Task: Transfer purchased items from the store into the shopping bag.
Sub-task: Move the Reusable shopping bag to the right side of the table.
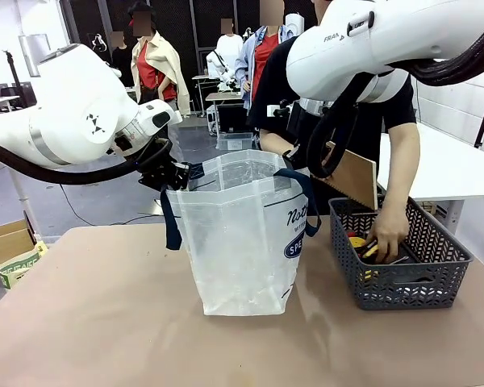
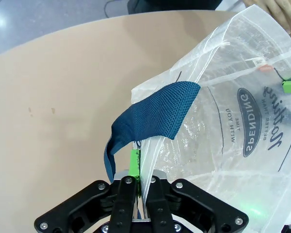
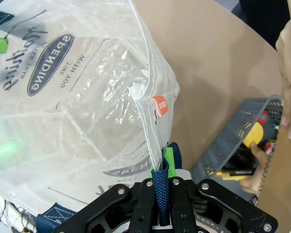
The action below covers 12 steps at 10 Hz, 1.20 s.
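Shopping bag [image 1: 242,242] of translucent whitish plastic stands upright near the middle of the table [image 1: 97,322], with its mouth held wide between the two arms. The left gripper [image 2: 138,162] sits at the bag's left rim; its jaws are pressed together on the thin plastic edge, and a navy strap handle [image 2: 155,111] folds over just beside the green pad. The right gripper [image 3: 161,167] is at the opposite rim, its jaws pinching the bag's edge together with the other navy strap [image 3: 160,187] that runs down between the fingers; a small orange tag [image 3: 160,104] sticks out of the seam above them. A navy round logo [image 1: 295,239] with lettering faces the bag's right side. The dark grey lattice basket [image 1: 403,292] rests just beside the bag, near the table's right edge, apart from it by a narrow gap. A person at the far side leans over the basket, and the person's hand [image 1: 389,232] reaches down inside it among the purchased items [image 1: 356,242], of which a yellow and a reddish piece show; what the fingers grasp cannot be told. A flat tan board [image 1: 353,176] is tilted above the basket's far left corner. A cardboard box [image 1: 6,240] sits on the floor beyond the table's left edge
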Motion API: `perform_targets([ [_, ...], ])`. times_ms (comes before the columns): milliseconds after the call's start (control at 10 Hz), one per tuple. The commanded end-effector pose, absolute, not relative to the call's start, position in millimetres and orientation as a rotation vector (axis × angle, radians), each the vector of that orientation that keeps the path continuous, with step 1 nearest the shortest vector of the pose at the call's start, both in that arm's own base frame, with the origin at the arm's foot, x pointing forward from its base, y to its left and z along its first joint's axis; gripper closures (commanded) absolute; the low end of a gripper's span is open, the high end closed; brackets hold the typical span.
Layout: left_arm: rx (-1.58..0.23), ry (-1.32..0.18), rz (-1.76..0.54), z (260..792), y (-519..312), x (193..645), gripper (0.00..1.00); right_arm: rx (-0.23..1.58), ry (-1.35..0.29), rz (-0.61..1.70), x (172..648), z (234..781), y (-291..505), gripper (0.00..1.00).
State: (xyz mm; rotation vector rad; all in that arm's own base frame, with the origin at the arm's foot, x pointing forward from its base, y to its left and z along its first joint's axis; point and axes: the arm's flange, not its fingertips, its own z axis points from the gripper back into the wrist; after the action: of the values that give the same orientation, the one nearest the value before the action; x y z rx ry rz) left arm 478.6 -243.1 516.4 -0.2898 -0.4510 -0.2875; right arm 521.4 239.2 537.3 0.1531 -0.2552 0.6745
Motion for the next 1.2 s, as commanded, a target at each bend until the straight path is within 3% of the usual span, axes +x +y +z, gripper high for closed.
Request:
perform_targets([
  [0,-0.291,-0.449,-0.272,517.6,-241.6,478.5,1.00,0.153,-0.247,0.667,520.5,538.6,239.0,1.00],
  [1100,-0.264,-0.439,-0.327,515.6,-244.2,478.2,1.00,0.146,-0.231,0.689,523.5,534.4,239.9,1.00],
])
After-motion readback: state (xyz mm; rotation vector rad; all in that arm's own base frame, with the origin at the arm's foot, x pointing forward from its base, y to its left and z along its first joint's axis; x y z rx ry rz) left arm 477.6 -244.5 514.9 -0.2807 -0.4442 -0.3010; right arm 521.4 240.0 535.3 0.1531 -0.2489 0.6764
